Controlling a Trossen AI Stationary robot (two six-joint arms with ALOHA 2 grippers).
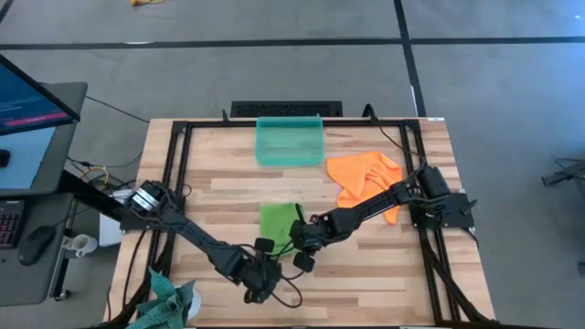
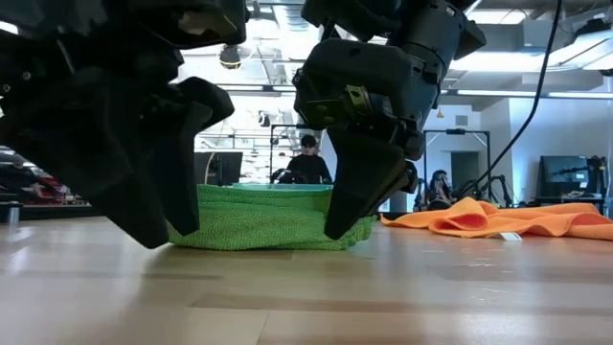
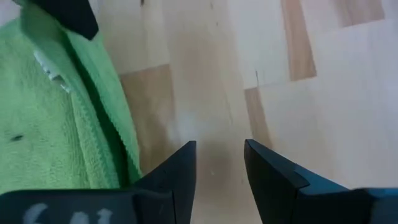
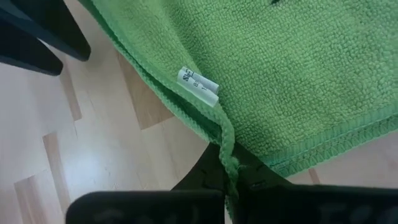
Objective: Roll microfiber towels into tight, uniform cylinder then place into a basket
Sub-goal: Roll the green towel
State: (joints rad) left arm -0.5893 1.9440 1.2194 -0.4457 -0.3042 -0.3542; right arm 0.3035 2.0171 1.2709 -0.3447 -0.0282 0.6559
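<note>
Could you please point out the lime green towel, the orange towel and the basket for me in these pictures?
lime green towel (image 1: 277, 222), high view, middle of the folded cloth.
orange towel (image 1: 361, 175), high view, middle of the crumpled cloth.
basket (image 1: 291, 160), high view, near wall of the teal bin.

A robotics lab: seated people (image 2: 308, 161) at monitors (image 2: 565, 172), exposed ceiling ducts, a framed wooden table (image 1: 366, 274).
</note>
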